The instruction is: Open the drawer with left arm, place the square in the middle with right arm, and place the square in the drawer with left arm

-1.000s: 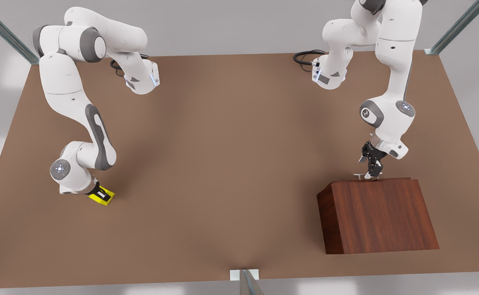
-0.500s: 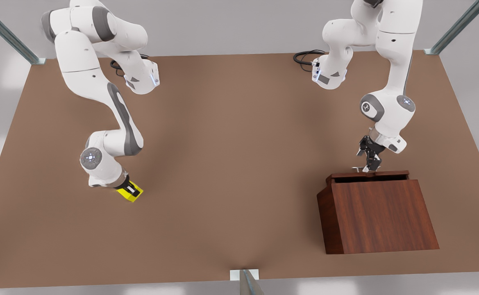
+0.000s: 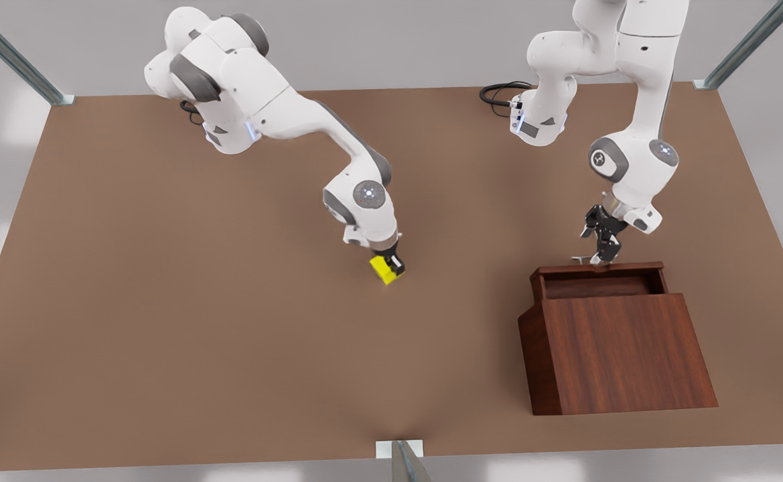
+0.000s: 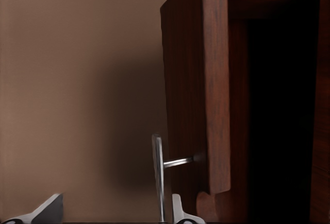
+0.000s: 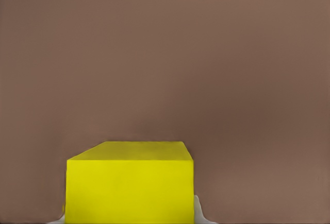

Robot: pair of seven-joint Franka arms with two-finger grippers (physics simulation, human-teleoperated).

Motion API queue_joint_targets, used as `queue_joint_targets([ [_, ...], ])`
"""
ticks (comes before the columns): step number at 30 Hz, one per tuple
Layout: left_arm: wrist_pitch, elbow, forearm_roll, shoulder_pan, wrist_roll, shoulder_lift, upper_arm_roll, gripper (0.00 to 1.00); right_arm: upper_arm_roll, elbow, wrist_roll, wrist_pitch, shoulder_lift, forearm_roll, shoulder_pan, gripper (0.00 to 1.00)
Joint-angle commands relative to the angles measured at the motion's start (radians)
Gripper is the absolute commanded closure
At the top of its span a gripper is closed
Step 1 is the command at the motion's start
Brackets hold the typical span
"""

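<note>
Gripping square, drawer open.

right gripper: clamped on yellow square, mid-table
left gripper: at handle of part-open drawer, front view's right

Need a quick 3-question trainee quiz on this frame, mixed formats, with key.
1. True or false: the drawer is shut flush with the wooden box.
2. The right gripper holds: A) the handle B) the square C) nothing
3. Fill in: the left gripper is at the drawer's ____.

Key: 1 false, it is partly pulled out. 2 B. 3 handle.
</note>
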Motion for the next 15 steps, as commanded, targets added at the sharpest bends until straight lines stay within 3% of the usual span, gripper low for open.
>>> queue_joint_targets([
  [1,-0.002,0.0,0.0,0.01,0.0,-0.003,0.003,0.0,0.0,-0.001,-0.004,-0.001,-0.001,-0.009,0.002,0.3],
  [5,-0.016,-0.055,0.0,0.01,-0.006,-0.067,0.008,0.0,0.046,-0.037,-0.065,0.011,0.001,-0.104,0.025,0.29],
  [7,-0.016,-0.069,0.0,0.01,-0.008,-0.075,0.008,0.0,0.057,-0.035,-0.062,0.011,0.001,-0.103,0.034,0.23],
  [8,-0.016,-0.072,0.0,0.01,-0.008,-0.076,0.008,0.0,0.057,-0.034,-0.05,0.012,0.002,-0.1,0.034,0.03],
  [15,-0.033,-0.114,0.0,0.01,-0.018,-0.127,0.008,0.0,0.057,-0.032,0.099,0.048,-0.004,-0.089,0.039,0.0],
])
